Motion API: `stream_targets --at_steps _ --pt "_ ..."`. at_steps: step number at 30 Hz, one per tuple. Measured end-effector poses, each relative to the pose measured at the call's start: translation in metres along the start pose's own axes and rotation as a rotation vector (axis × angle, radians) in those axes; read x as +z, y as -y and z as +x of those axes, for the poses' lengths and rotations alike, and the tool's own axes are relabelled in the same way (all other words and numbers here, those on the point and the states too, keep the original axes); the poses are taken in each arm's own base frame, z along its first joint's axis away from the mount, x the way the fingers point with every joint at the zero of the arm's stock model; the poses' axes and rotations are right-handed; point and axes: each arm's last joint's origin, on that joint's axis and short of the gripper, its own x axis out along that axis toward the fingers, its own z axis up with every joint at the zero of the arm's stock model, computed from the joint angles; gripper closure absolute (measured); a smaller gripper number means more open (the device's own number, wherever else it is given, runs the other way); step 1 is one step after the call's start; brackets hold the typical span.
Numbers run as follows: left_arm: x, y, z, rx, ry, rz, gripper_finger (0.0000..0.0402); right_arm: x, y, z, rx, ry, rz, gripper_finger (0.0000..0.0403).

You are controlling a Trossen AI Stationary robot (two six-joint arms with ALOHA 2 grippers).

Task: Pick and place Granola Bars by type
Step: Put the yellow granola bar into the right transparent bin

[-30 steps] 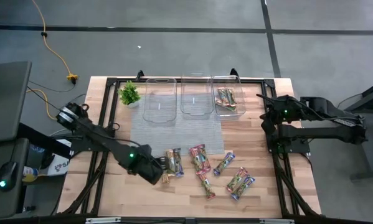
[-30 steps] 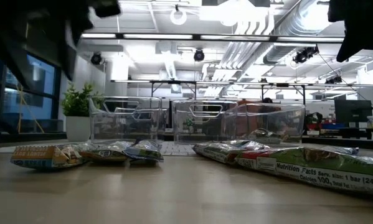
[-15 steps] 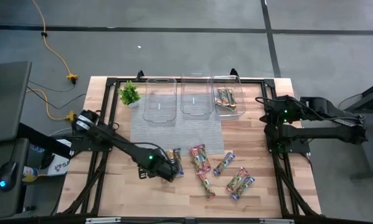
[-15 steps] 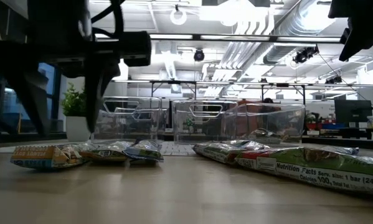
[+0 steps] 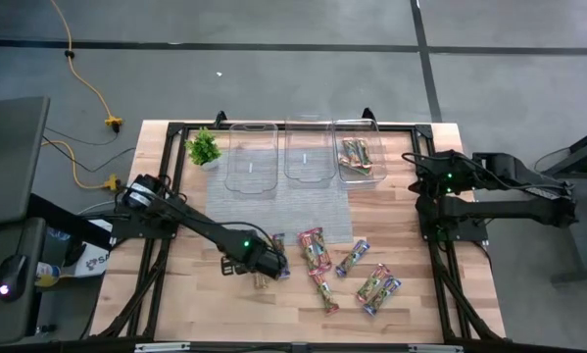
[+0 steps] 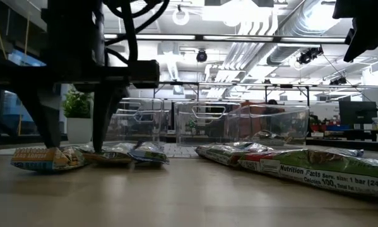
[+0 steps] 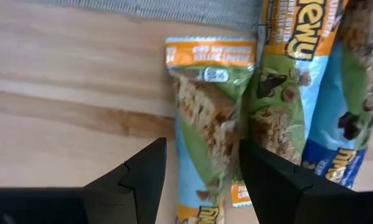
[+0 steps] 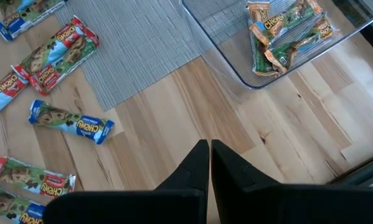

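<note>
Left gripper [image 7: 202, 180]: my fingers [image 7: 146, 177] about half open, straddling an orange-green bar [image 7: 205, 106] on the worktop [image 7: 61, 93].
Right gripper [image 8: 210, 163]: parked, fingers closed.
Handling: I judge it light, crinkly, slippery; pinch mid-length across its width.

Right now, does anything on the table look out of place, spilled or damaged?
Nothing stands out. The loose granola bars lie scattered flat on the wood, waiting to be sorted, and a few sit inside the right clear tub. The left gripper, open, straddles an orange-and-green bar. The right gripper waits, shut.
</note>
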Motion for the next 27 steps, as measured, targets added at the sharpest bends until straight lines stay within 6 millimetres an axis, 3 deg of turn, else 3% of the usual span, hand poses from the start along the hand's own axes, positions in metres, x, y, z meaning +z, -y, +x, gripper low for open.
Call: stream_targets --at_steps 23,27 --pt "0.0062 -0.0018 0.0085 0.019 -0.040 0.059 0.0207 0.0001 0.0002 0.0000 -0.006 0.002 0.045 0.0403" --pt "0.0058 -0.0014 0.0086 0.016 -0.047 0.064 0.0222 0.0001 0.0002 0.0000 -0.008 0.003 0.044 0.0403"
